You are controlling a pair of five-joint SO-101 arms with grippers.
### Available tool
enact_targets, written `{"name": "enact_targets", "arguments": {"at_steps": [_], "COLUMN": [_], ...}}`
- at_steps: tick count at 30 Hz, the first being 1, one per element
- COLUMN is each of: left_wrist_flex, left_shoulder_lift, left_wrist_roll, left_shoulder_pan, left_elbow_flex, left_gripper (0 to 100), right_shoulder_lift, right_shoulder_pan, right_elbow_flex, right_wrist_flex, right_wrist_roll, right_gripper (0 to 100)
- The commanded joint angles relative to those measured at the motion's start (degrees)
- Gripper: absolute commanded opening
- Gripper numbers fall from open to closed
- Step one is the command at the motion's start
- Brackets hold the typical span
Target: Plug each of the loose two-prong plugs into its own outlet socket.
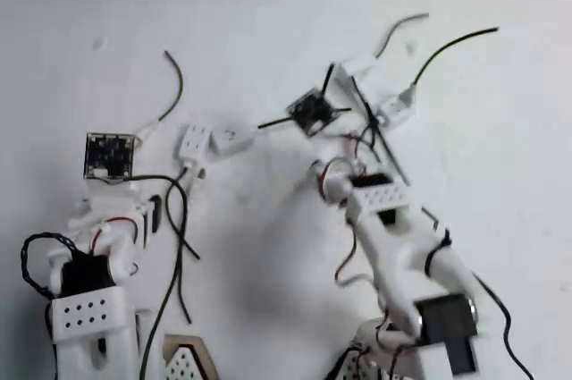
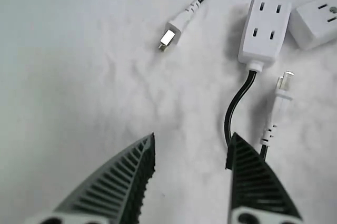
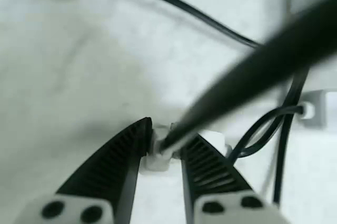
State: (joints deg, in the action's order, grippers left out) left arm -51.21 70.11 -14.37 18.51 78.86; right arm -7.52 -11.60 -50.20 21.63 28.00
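Table: white table [image 1: 500,219] carrying two arms, several plugs and cords
Right gripper [image 3: 164,147]: near the middle of the table, toward the far edge; fingers clamped on a small white held plug [image 3: 154,159], its black cord [image 3: 253,76] running out from between them
Left gripper [image 2: 192,150]: over the left part of the table, nearer the front edge; fingers apart with nothing between them
Loose plugs: a white near plug [image 2: 171,33] lies ahead of the left gripper, prongs bare; a second plug [image 2: 281,95] lies just beside the outlet block's cable
Outlet sockets: white outlet block [image 2: 263,26], slots facing up, left of the table's middle; another white socket [image 2: 316,18] just beside it
Handling: the plugs look light, hard and smooth; the cords are springy and will likely tug them askew
Where to grip: across the plug body's flat sides, behind the prongs, never on the cord
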Motion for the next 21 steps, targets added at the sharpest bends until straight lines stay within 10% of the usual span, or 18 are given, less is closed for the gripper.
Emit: {"name": "enact_targets", "arguments": {"at_steps": [1, 9, 21], "left_wrist_flex": [1.23, 1.23, 4.13], "left_shoulder_lift": [0.66, 0.66, 0.66], "left_wrist_roll": [-0.44, -0.44, 5.19], "left_shoulder_pan": [0.57, 0.57, 11.03], "left_elbow_flex": [-0.09, -0.09, -1.67], "left_gripper": [23, 23, 23], "right_shoulder_lift": [6.02, 3.38, -12.44], "right_shoulder_pan": [5.05, 3.65, -8.92], "right_elbow_flex": [5.19, 6.68, 20.04], "right_wrist_flex": [0.22, 3.38, 37.14], "right_wrist_roll": [1.41, 1.23, -12.57], "right_gripper": [1.9, 7.9, 20.4]}}
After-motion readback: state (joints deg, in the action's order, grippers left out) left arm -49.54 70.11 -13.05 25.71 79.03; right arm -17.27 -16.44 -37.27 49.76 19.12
